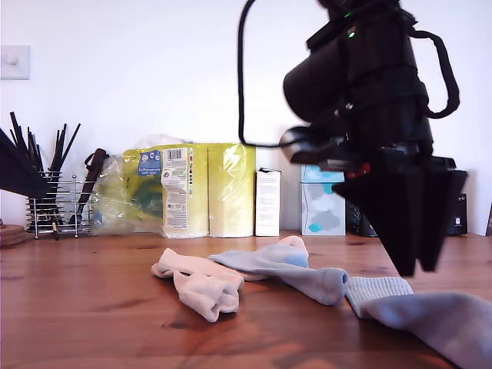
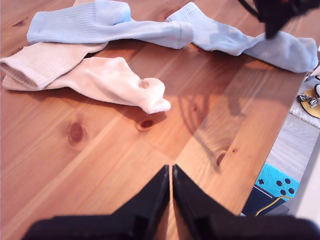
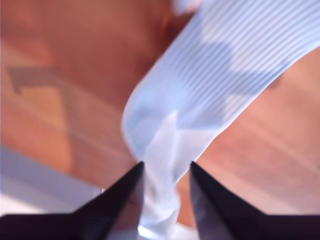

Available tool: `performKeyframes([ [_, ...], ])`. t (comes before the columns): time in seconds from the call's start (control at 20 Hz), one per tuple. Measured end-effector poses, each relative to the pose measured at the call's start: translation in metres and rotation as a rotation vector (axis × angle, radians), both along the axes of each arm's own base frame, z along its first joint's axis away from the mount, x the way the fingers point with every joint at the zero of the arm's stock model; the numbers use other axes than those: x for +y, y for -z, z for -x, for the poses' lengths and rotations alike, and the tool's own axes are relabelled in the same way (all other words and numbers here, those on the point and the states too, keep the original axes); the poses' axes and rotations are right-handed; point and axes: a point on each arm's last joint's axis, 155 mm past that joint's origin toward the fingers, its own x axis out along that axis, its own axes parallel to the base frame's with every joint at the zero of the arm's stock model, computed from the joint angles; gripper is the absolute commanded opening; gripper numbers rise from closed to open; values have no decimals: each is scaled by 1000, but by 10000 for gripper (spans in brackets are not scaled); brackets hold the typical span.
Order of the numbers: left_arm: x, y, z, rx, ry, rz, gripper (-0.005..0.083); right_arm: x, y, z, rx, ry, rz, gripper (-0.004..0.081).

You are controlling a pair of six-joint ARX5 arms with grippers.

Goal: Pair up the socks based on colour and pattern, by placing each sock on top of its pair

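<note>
Four socks are lying on a wooden table (image 1: 77, 307). A blue sock (image 1: 284, 273) is resting across a beige sock (image 2: 42, 62), with a second beige sock (image 1: 204, 292) crumpled just beside them. A second blue sock (image 1: 430, 315) is lying toward the exterior view's right, its ribbed cuff close to the first blue sock's end. The second gripper (image 3: 165, 172) is hanging over this sock, its jaws part open with the blue fabric between them. The first gripper (image 2: 171, 172) is hovering above bare wood near the table edge, jaws closed together and empty. Yellow paper rolls (image 1: 192, 188) are standing behind.
</note>
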Motion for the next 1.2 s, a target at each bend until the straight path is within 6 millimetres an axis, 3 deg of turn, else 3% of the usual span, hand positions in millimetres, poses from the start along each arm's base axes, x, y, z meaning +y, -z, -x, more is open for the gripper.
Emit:
performKeyframes([
  [0.25,1,1,-1,-1,-7,-6,-20,-4,-6,-57,-178,148,-101,-13],
  [0.35,3,3,0,8,-12,-16,-20,-7,-7,-70,-216,176,-119,-13],
  [0.65,5,3,-4,-6,-27,-25,-20,4,11,-77,-189,189,-169,-13],
  [0.85,-8,-7,11,48,41,47,-19,3,19,-77,-160,202,-172,-13],
  [0.95,-8,-32,11,57,40,49,-20,1,32,-77,-135,207,-159,-13],
  [1.1,-9,-112,11,1,32,92,-20,2,38,-85,-150,216,-175,-13],
  [1.15,-7,-133,15,-18,34,101,-20,2,40,-89,-164,223,-184,-13],
  [1.2,-5,-140,21,-4,34,96,-20,0,43,-88,-164,227,-187,-13],
])
